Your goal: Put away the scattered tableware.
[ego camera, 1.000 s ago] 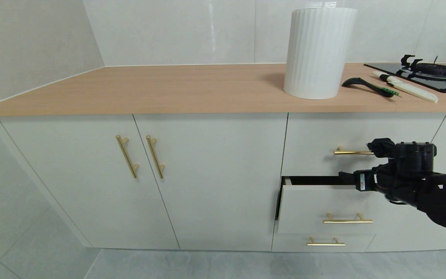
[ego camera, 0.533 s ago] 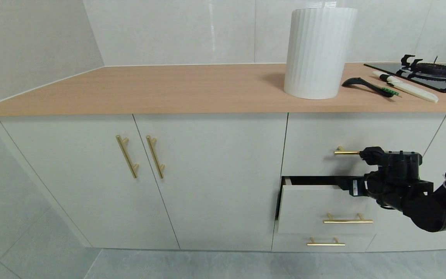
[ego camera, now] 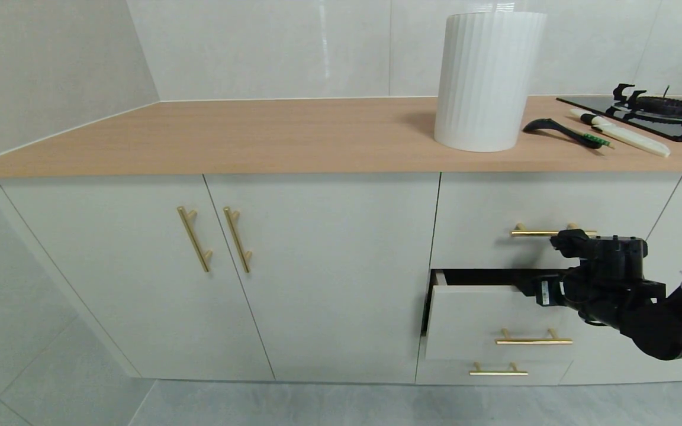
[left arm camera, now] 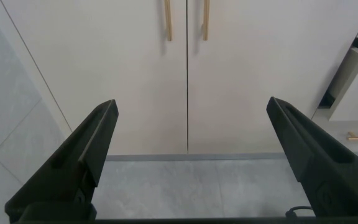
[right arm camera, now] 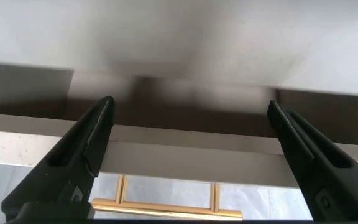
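Note:
A black spoon (ego camera: 561, 131) with a green handle end and a white knife (ego camera: 622, 134) lie on the wooden counter (ego camera: 258, 133), to the right of a tall white ribbed container (ego camera: 483, 83). Below them the middle drawer (ego camera: 477, 316) stands partly pulled out. My right gripper (ego camera: 533, 288) is at the drawer's top edge, on its right side. In the right wrist view that gripper (right arm camera: 191, 137) is open, its fingers (right arm camera: 82, 155) spread across the drawer's dark gap and front edge (right arm camera: 185, 152). My left gripper (left arm camera: 191, 109) hangs open and empty, low in front of the cabinet doors (left arm camera: 185, 68).
A black gas hob (ego camera: 655, 112) sits at the counter's far right. Two cabinet doors with gold handles (ego camera: 216, 236) take up the left. A shut drawer with a gold handle (ego camera: 545, 232) is above the open one, another (ego camera: 498, 371) is below it, and grey floor tiles (ego camera: 258, 405) lie underneath.
My right arm has shifted slightly down against the middle drawer's top edge. The drawer front sits a little lower and farther out. More of the top drawer's handle is uncovered.

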`<state>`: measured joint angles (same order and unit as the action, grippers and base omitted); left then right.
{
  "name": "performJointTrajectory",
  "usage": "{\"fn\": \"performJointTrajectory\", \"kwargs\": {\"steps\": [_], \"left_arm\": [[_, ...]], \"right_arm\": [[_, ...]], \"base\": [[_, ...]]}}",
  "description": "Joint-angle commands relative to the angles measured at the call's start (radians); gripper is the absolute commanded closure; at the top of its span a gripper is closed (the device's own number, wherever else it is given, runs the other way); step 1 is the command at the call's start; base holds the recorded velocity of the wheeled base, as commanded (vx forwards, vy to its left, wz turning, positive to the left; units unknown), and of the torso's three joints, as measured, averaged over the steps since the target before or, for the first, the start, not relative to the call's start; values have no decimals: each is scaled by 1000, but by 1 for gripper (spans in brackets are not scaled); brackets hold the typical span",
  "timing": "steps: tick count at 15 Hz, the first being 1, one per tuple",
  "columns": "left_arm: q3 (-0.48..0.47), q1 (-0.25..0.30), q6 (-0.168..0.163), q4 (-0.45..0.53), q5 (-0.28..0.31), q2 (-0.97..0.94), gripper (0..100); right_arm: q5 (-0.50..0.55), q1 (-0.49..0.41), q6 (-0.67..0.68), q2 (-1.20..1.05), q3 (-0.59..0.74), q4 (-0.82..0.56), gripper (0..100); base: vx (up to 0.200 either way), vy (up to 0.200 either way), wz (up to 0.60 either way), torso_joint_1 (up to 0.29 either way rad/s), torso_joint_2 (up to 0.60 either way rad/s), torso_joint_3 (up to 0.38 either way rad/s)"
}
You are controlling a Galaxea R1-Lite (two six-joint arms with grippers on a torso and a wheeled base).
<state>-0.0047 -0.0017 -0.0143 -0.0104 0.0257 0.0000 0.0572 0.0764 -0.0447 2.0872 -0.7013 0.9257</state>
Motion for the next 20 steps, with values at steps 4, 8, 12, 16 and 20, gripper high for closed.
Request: {"fn": "performJointTrajectory", "kwargs": {"steps": [4,8,12,16,20], "left_arm": [[0,0,0,0,0,2,0],[0,0,-1,0,0,2,0],[0,0,-1,0,0,2,0],[0,0,0,0,0,2,0],[0,0,0,0,0,2,0]], "right_arm": [[0,0,-14,-70,39,-36,0],[0,2,-14,-133,59,-131,0],[0,3,-21,-191,69,-260,0],[0,6,-35,-250,71,-433,0],[1,6,-60,-297,78,-564,0]], "base": [[0,0,0,0,0,0],[0,0,0,0,0,0],[0,0,0,0,0,0],[0,0,0,0,0,0],[0,0,0,0,0,0]]}}
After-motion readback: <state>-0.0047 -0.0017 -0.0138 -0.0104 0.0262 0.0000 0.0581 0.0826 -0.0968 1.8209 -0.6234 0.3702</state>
